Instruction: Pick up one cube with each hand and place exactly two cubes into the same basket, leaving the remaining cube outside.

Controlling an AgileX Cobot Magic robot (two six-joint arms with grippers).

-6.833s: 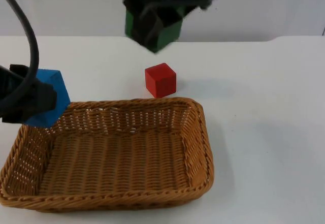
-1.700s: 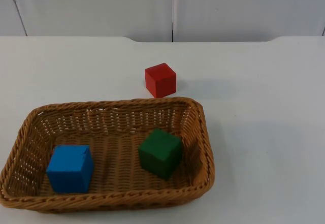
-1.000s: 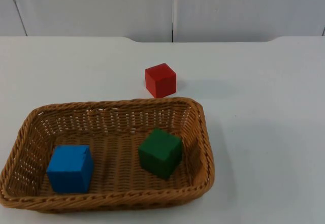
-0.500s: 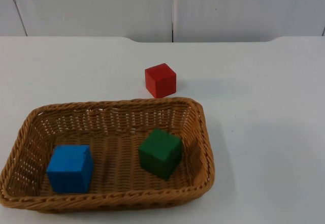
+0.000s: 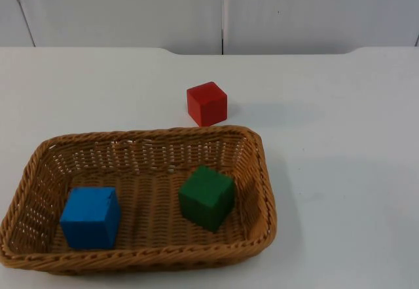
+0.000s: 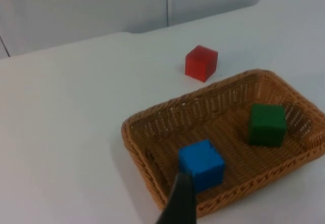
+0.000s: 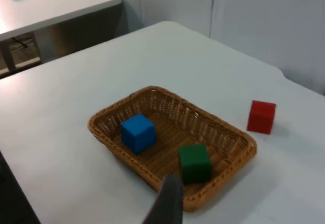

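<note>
The basket (image 5: 137,197) holds two cubes: the blue cube (image 5: 90,217) at its 8 o'clock end and the green cube (image 5: 207,197) toward 4 o'clock. The red cube (image 5: 207,103) sits on the table (image 5: 340,145), outside, at 12 o'clock. Judged complete. Left pincer (image 6: 179,203) and right pincer (image 7: 166,201) hang high, pulled away; whether either is open cannot be told.

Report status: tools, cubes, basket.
Left tool and right tool raised, off the basket. Blue cube and green cube inside. Red cube on table behind it.
</note>
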